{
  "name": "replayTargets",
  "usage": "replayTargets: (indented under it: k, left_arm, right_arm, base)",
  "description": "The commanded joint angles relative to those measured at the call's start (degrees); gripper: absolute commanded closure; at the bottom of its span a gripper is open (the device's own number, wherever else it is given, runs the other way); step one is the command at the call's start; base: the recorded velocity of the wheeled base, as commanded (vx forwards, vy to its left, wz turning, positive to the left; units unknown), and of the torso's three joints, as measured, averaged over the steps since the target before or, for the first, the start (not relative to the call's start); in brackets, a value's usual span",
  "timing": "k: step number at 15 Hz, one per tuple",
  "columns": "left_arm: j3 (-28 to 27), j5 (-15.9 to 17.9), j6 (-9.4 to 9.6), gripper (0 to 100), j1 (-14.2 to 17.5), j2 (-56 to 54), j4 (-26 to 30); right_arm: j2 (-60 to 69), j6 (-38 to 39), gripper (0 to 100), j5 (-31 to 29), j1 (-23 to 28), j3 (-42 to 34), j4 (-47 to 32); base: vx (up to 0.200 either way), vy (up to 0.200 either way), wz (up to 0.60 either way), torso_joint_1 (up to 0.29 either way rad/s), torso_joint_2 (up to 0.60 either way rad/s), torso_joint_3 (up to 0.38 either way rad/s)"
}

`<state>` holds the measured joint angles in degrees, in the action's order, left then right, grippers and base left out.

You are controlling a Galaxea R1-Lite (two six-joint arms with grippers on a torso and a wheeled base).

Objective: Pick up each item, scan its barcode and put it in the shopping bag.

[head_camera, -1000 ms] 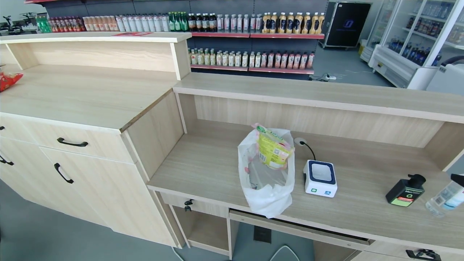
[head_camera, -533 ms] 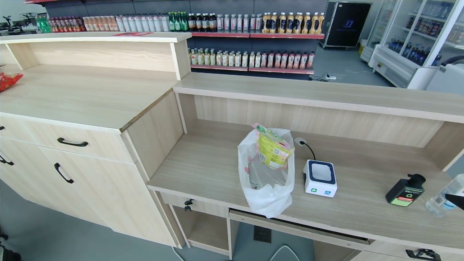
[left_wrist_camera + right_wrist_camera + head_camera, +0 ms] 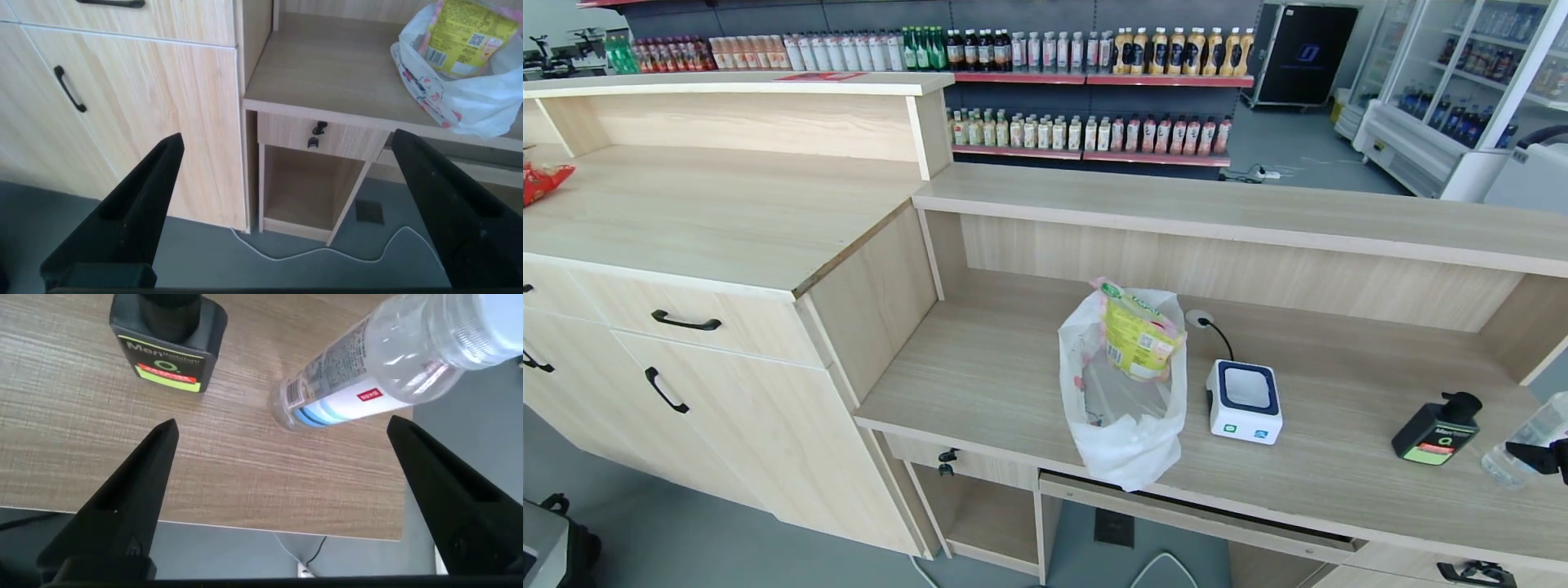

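Behind the work is a shop floor with shelves (image 3: 1094, 49) of bottled drinks and glass-door fridges (image 3: 1462, 82). In front of me is a pale wooden table (image 3: 1339, 392). I take the white scanner (image 3: 1245, 400) as my mark. Its dark-rimmed pale window faces up and its cable (image 3: 1217, 331) runs off toward the back.

Just left of the scanner stands the white shopping bag (image 3: 1123, 441), mouth open. A yellow-green snack packet (image 3: 1137, 339) stands on end in it, long axis up, printed codes turned my way. The packet's lower part is sunk in the plastic.

Well right of the scanner is a black pump bottle (image 3: 1436, 429), pump head toward the back of the table. Farther right is a clear bottle (image 3: 1515, 445). Its long axis runs slantwise, one end near the pump bottle and the front edge, the other cut off by the frame. I cannot tell which end carries the cap, or whether it lies flat.

My right tool (image 3: 282, 429) hangs over that bottle, fingers spread wide and apart from it. My left tool (image 3: 288, 139) is far left of the scanner, low before the cupboard (image 3: 122, 106), its fingers likewise spread and holding nothing.
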<state>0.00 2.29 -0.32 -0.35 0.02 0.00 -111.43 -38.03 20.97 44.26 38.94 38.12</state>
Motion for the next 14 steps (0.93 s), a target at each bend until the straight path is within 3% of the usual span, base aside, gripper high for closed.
replayTargets:
  k: [1,14]
  left_arm:
    - [0.00,-0.01,-0.03,0,0.00,0.06,0.00]
    - [0.00,-0.01,-0.03,0,0.00,0.06,0.00]
  right_arm:
    - [-4.58,-0.11,0,0.04,-0.23,0.53,1.26]
    - [-17.68,-0.11,0,4.61,-12.80,9.49,3.89]
  base:
    - [0.000,0.000,0.00,0.000,0.00,0.000]
    - [0.000,0.000,0.00,0.000,0.00,0.000]
